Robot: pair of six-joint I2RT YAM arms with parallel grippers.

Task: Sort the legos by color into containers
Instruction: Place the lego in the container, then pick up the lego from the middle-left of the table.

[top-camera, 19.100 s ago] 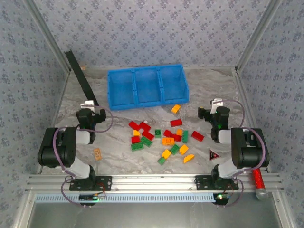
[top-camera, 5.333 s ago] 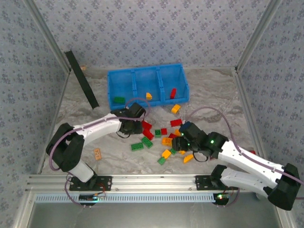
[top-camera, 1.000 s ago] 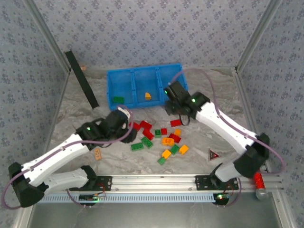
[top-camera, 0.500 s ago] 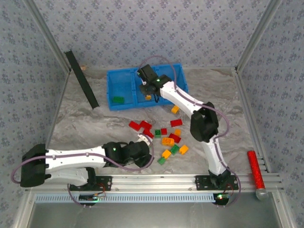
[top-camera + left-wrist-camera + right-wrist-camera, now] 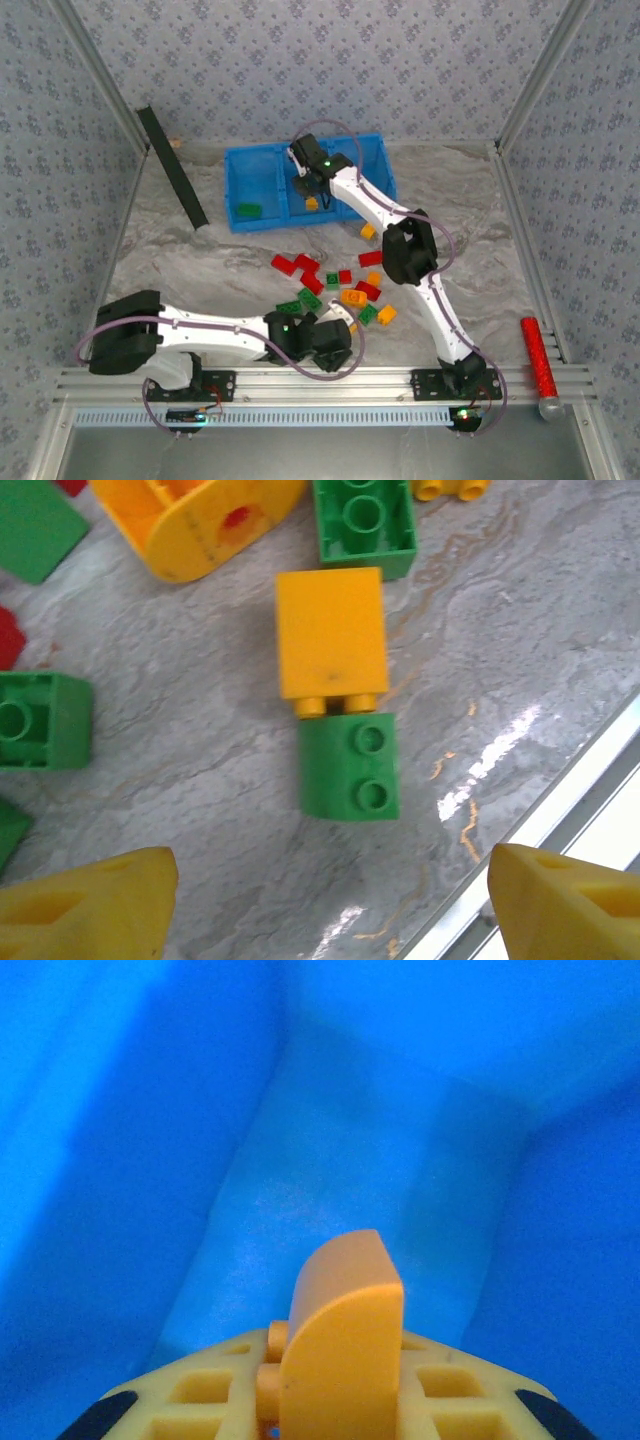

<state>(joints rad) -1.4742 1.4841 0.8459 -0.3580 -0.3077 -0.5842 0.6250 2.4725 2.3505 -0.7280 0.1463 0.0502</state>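
Right jaws clamp an orange brick [image 5: 345, 1340] over the bin's [image 5: 260, 180] middle compartment to drop; left jaws, spread, hover over a green brick [image 5: 350, 765].

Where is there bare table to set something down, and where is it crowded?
Two bare patches of marble table: the right side, between the blue bin, the right arm and the wall; and the left side, between the black strip, the bin and the left arm. Crowded: the middle, where the legos lie, with the left gripper open over them.
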